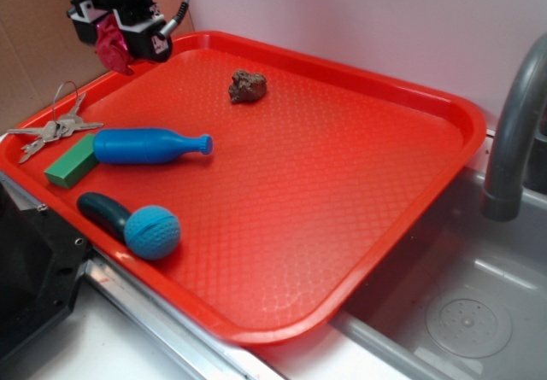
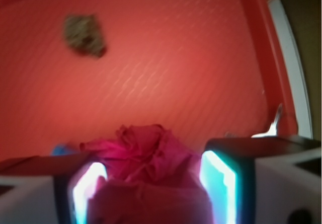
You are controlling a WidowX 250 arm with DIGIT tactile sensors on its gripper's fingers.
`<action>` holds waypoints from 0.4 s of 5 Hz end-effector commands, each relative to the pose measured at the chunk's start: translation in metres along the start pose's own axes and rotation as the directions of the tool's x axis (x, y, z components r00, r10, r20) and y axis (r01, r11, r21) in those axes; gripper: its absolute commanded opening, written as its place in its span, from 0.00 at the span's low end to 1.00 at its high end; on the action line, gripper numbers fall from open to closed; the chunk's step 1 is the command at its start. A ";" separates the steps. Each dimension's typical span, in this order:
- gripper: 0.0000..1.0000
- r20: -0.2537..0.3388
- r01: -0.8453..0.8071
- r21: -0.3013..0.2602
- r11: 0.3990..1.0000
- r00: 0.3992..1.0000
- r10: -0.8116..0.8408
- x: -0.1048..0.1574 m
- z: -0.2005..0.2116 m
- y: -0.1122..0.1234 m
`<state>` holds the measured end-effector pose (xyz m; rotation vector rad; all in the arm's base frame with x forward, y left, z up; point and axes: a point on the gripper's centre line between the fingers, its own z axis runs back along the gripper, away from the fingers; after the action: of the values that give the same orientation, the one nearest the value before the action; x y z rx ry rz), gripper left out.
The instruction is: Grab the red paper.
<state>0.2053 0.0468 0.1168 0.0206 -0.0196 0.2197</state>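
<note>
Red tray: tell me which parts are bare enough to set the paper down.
On the tray, the widest bare stretch lies between the rock and the sink-side rim. The corner nearest the camera is bare too. The left edge is crowded: keys, green block, blue bottle, blue ball.

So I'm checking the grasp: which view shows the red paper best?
The wrist view: the red paper fills the foreground between the pincer fingers, creases visible. The exterior view shows only a small dark red wad hanging from the pincer above the tray's far corner.
</note>
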 end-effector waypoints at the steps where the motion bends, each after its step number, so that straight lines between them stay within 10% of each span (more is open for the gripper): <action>1: 0.00 -0.009 0.173 0.076 0.982 0.985 -0.173 -0.020 0.038 -0.052; 2: 0.00 0.085 0.241 0.079 0.967 0.965 -0.247 -0.050 0.067 -0.059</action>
<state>0.1627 -0.0240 0.1727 0.0989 -0.0830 -0.0389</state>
